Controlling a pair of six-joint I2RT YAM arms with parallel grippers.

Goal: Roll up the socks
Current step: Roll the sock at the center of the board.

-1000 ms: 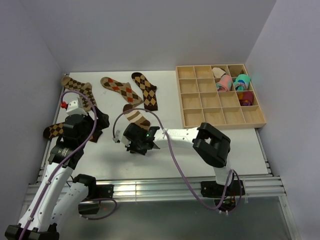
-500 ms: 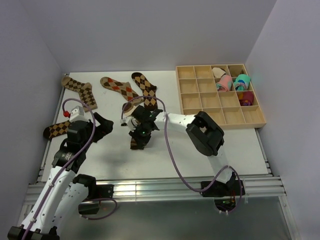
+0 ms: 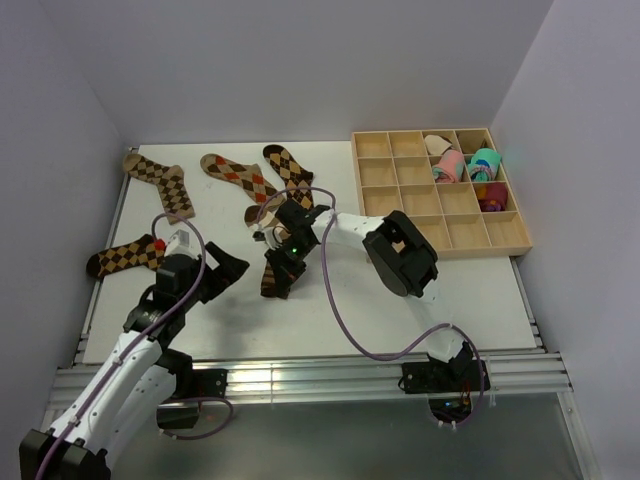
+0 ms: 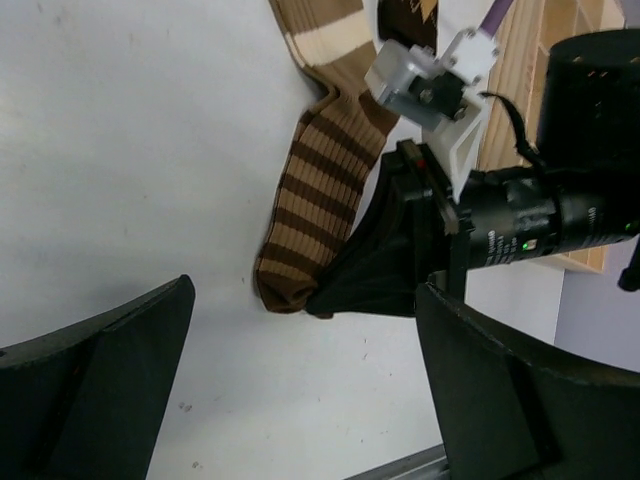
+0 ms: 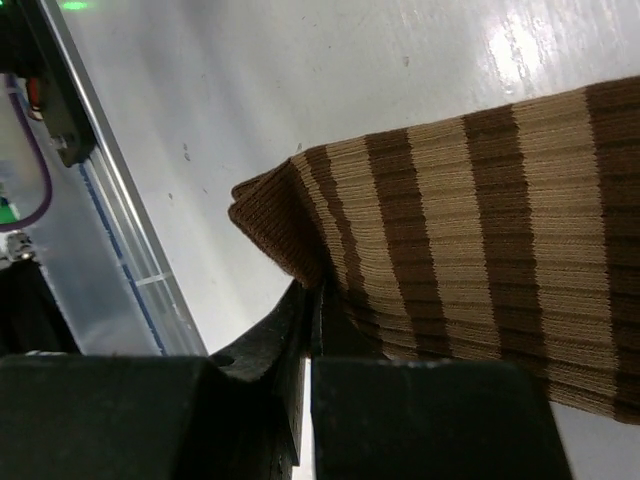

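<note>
The socks (image 3: 160,180) lie flat on the table (image 3: 399,305): four argyle ones along the left and back, and the striped sock (image 3: 273,280) near the middle. As soft, light, limp knit they are judged to sag and fold readily, so an end is best pinched. The left gripper (image 3: 226,270) is spread wide and empty, just left of the striped sock. The right gripper (image 3: 284,262) is clamped tight on that sock's near end, with a fold of knit caught between its fingers. At the right, pink and teal bundles (image 3: 450,165) are kept in the back-right compartments of the wooden tray (image 3: 382,236); no brown roll is seen there.
</note>
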